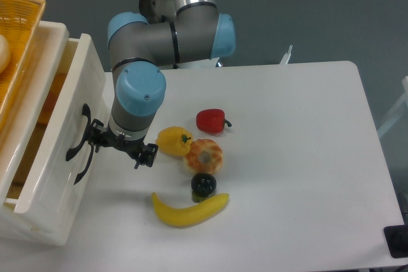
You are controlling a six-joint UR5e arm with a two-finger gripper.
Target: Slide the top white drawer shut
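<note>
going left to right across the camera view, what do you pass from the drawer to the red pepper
top white drawer → pincer → yellow pepper → red pepper

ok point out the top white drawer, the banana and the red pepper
top white drawer [54, 157], fixed camera, on its glossy front panel
banana [189, 211], fixed camera, middle of its curved body
red pepper [210, 120], fixed camera, centre of its red body
</note>
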